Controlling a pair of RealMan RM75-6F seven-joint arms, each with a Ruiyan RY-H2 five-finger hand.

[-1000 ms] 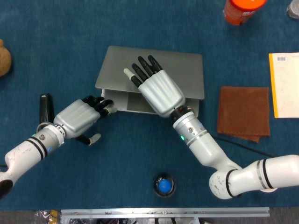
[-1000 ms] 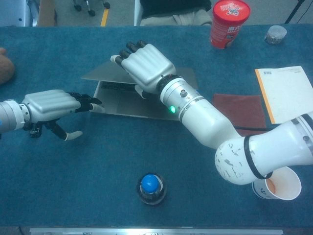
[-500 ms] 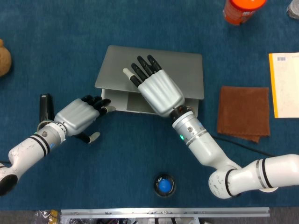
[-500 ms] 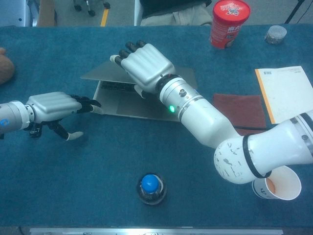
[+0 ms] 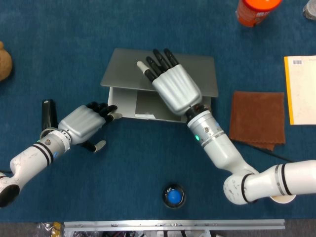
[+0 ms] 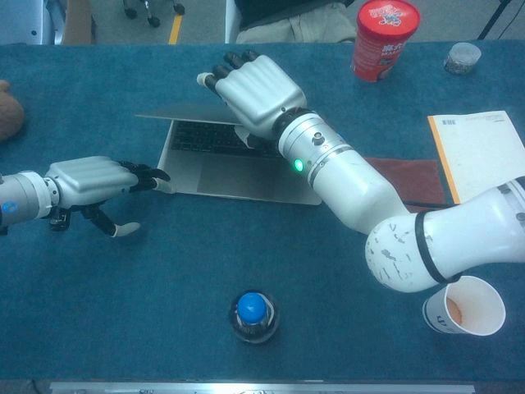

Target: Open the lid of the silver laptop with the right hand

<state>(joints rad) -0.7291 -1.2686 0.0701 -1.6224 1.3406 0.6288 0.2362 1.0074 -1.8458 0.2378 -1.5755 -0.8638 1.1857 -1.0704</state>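
The silver laptop sits mid-table with its lid [image 5: 123, 69] raised a little off the base [image 5: 123, 102]; the chest view shows the keyboard [image 6: 201, 138] under the lifted lid [image 6: 176, 114]. My right hand [image 5: 174, 88] grips the lid's front edge near the middle, fingers lying over the top; the same hand [image 6: 254, 89] in the chest view has its thumb tucked below the edge. My left hand [image 5: 81, 123] slants down to the table, its fingertips touching the base's front left corner [image 6: 164, 182], holding nothing.
A brown cloth [image 5: 257, 118] and a yellow notebook [image 5: 299, 89] lie to the right. A red canister [image 5: 254, 10] stands at the back. A blue-capped bottle [image 5: 173, 196] stands near the front edge, a paper cup [image 6: 463, 305] at front right, a black object [image 5: 48, 113] beside my left arm.
My right hand has moved back and up with the lid's front edge, opening the gap so the keyboard and more of the base show. My left hand has barely moved.
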